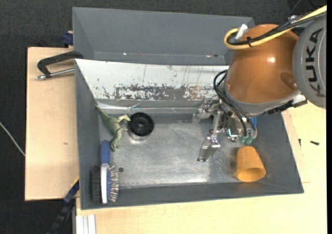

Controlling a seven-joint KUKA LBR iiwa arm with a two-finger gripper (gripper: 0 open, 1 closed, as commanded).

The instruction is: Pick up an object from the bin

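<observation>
**Bin contents, as I read them left to right**

Blue-handled brush with dark bristles (106, 176), along the left wall of the grey metal bin (171, 157). Green plastic toy dinosaur (115, 126), just above it. Glossy black round cap (140, 124), touching the dinosaur. Metal gripper (210, 147), over scuffed floor; I cannot tell its state. Smooth orange tapered cup (248, 164), on its side, just right of the gripper.

The arm (313, 56) is cut off by the right edge, and its orange cover (259, 69) hides the far right corner of the bin (85, 124). The black round thing (141, 124) near the back wall is clearly visible; the upper part of the gripper (208, 151) lies hidden beneath the cover.
</observation>
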